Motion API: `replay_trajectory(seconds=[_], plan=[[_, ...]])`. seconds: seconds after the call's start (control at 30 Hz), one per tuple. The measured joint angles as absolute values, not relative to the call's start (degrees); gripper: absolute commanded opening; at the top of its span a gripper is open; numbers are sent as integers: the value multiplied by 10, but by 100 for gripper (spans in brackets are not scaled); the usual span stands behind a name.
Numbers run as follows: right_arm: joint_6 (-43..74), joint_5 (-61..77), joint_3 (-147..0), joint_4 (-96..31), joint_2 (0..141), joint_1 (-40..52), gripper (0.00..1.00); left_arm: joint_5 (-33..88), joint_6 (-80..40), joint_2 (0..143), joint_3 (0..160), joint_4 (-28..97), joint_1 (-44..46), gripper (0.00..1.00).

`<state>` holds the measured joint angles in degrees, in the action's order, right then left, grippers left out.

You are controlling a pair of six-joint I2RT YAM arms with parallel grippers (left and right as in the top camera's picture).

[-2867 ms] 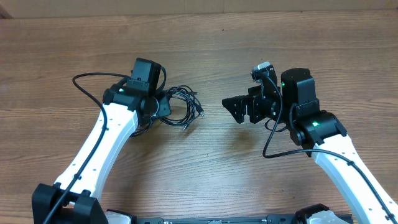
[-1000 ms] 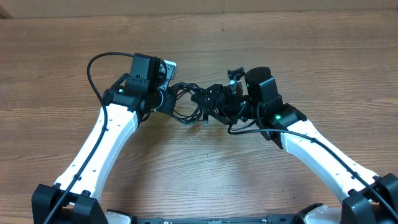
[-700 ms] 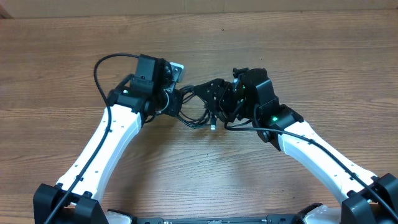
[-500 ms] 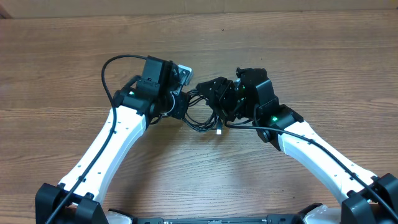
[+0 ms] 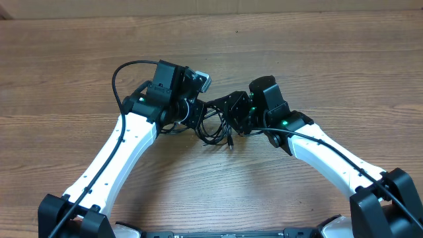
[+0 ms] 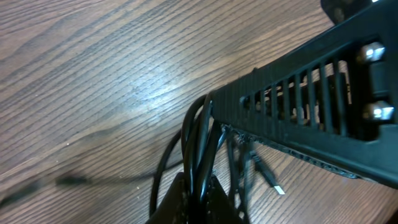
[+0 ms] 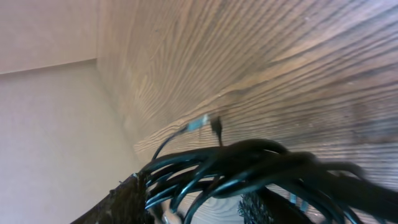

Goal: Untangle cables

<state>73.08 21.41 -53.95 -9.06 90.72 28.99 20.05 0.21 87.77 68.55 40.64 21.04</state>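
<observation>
The cables (image 5: 213, 129) are a small tangle of thin black loops hanging between my two grippers, one plug end (image 5: 230, 141) dangling below. My left gripper (image 5: 192, 112) is shut on several strands (image 6: 198, 146), which hang from its fingers (image 6: 214, 198). A silver-tipped plug (image 6: 274, 185) hangs to the right of them. My right gripper (image 5: 227, 111) meets the tangle from the right. In the right wrist view the cables (image 7: 239, 163) run across between the right gripper's (image 7: 189, 200) two fingers (image 7: 118, 200), which stand apart with a gap showing beside the strands.
The wooden table (image 5: 317, 59) lies under both arms. One slotted black finger of the right gripper (image 6: 298, 118) crosses close over the left gripper. The left arm's own thick black wire (image 5: 119, 76) loops out to the left.
The left gripper has carried the tangle rightward. The right gripper has closed in on it from the right, and its jaws have narrowed around the strands.
</observation>
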Motion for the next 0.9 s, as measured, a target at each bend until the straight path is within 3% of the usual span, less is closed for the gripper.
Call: replay_trajectory(seconds=[0.37, 0.63, 0.9], plan=[[698, 177, -540, -112, 909, 290, 51, 188, -1, 878, 686, 401, 210, 5], [644, 106, -540, -191, 910, 286, 56, 174, -91, 878, 686, 379, 210, 4], [606, 86, -540, -248, 910, 212, 60, 173, -159, 943, 686, 339, 222, 4]])
